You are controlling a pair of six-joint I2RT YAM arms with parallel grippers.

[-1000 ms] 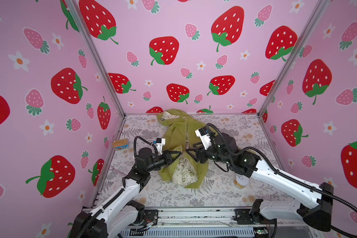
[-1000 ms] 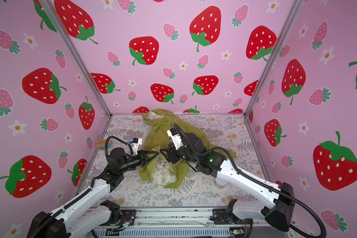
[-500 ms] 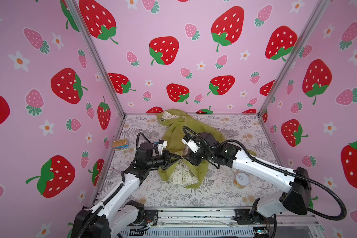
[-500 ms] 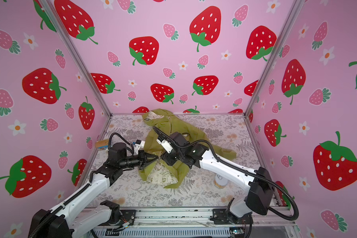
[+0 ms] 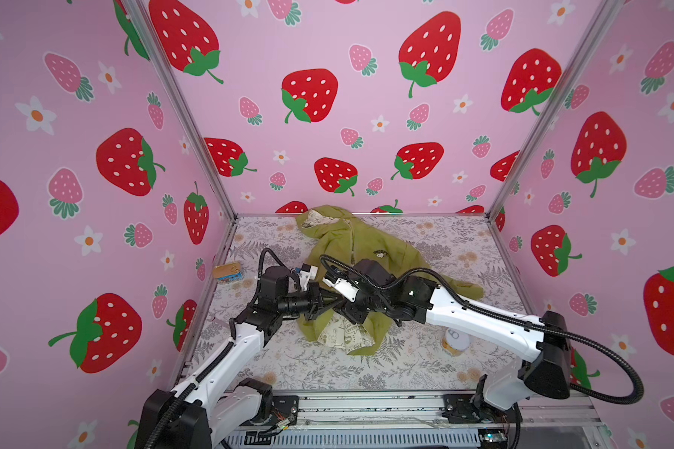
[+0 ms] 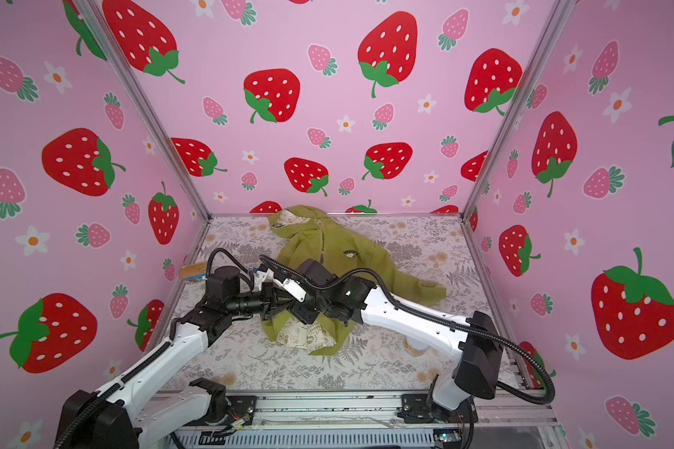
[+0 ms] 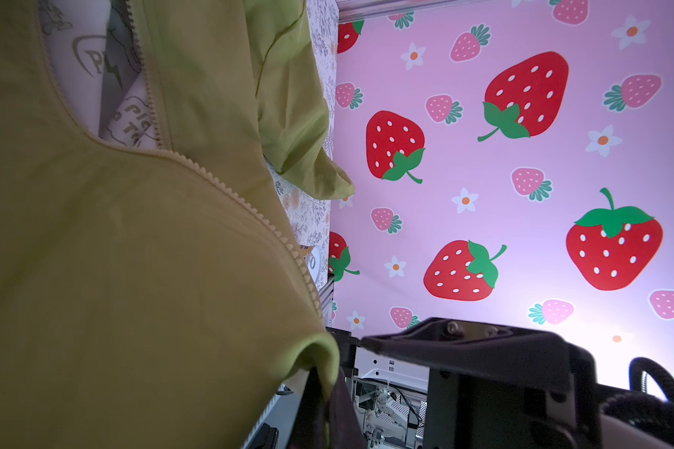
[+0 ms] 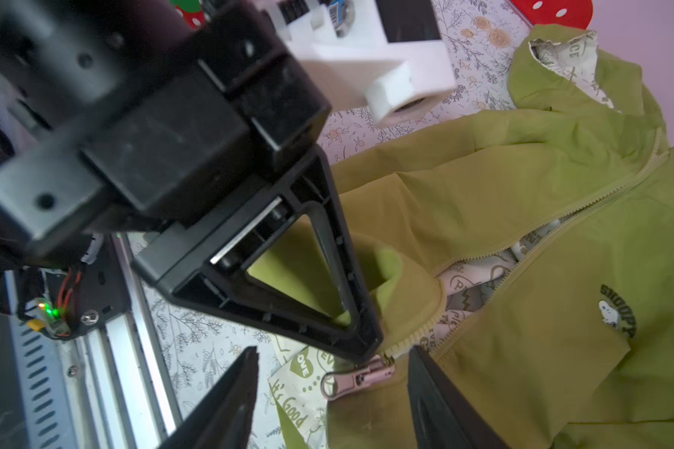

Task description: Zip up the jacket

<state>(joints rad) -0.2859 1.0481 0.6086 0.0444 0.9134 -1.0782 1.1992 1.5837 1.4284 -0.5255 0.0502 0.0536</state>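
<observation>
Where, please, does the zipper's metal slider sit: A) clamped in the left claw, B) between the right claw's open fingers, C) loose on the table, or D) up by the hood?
B: the slider lies on the jacket between the spread fingers of the right claw, touching neither; the left claw pinches fabric beside it.

Floral tabletop [image 5: 327,369] — jacket [image 5: 366,248], orange box [image 5: 228,271], pale jar [image 5: 455,342]

**Bright up top, soft at the wrists**

Both top views give me bright, flat light and faint shadows; the wide lens splays the wall posts [image 5: 182,112]. In the left wrist view the jacket [image 7: 133,252] is dim and soft, with white glare on the pink wall [image 7: 638,350]. In the right wrist view the left gripper [image 8: 362,344] blurs against the lens.
</observation>
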